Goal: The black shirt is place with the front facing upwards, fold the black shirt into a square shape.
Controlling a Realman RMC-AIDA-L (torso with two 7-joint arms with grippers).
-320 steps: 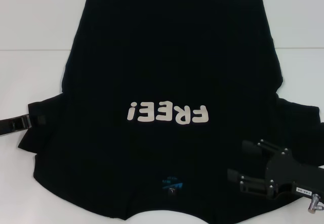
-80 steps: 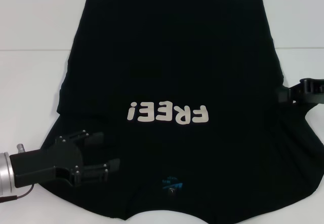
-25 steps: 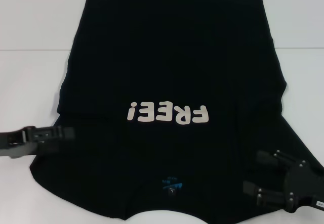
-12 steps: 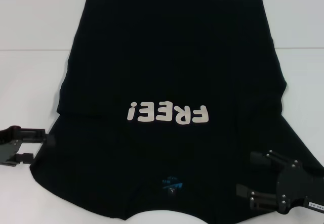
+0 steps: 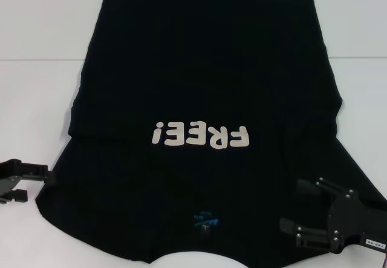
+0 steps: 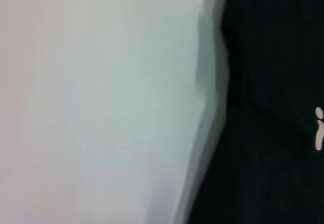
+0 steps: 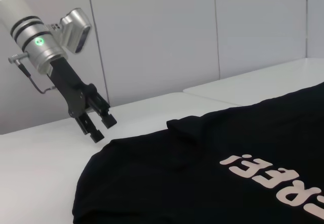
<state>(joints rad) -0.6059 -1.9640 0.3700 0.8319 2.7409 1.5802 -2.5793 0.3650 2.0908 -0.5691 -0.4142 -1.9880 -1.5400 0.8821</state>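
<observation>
Black shirt (image 5: 205,86) lies spread front-up on the white counter (image 5: 36,98), its lettering (image 5: 201,136) reading upside down from the head camera. Left end effector (image 5: 27,180), fingers apart, sits just off the shirt's left edge, partly cut off. Right end effector (image 5: 308,210), fingers apart and holding nothing, hovers over the shirt's near right corner.
</observation>
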